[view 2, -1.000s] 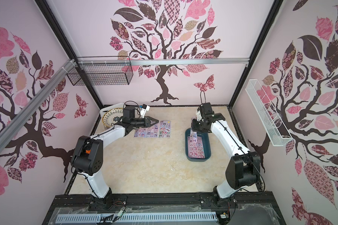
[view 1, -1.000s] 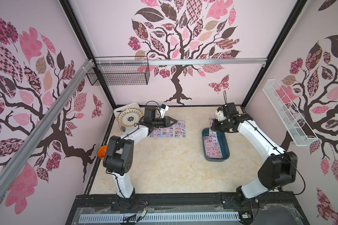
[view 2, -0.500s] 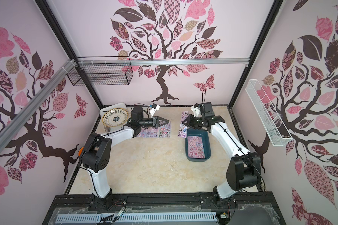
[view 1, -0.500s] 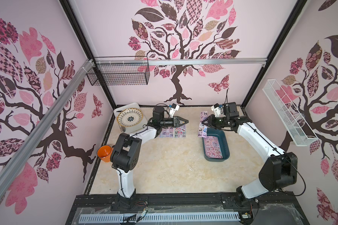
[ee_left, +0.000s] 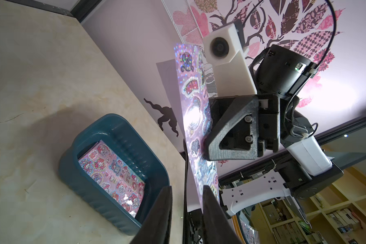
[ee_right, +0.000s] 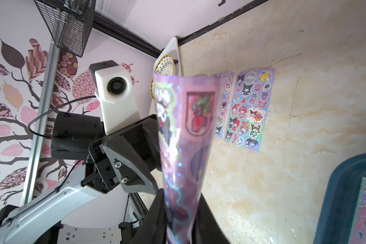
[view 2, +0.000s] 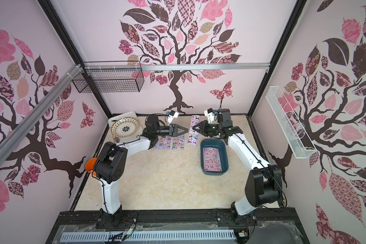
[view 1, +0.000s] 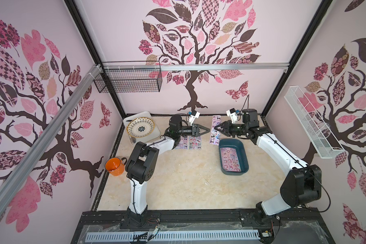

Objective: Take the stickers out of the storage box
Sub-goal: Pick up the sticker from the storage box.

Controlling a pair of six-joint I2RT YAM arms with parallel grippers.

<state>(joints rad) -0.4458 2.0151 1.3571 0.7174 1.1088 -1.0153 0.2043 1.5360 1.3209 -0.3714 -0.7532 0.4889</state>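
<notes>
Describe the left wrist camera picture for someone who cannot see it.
The right gripper pinches a long glittery sticker sheet in the air, facing the open left gripper. On the beige table nearby sits a blue box with more stickers inside.

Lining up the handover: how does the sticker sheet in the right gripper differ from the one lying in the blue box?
The held sheet is up in the air, roughly upright, pinched by the right gripper; the box sheet lies flat in the storage box. The held sheet is lilac and curled, the box sheet pinker. Both are glittery with cartoon figures.
</notes>
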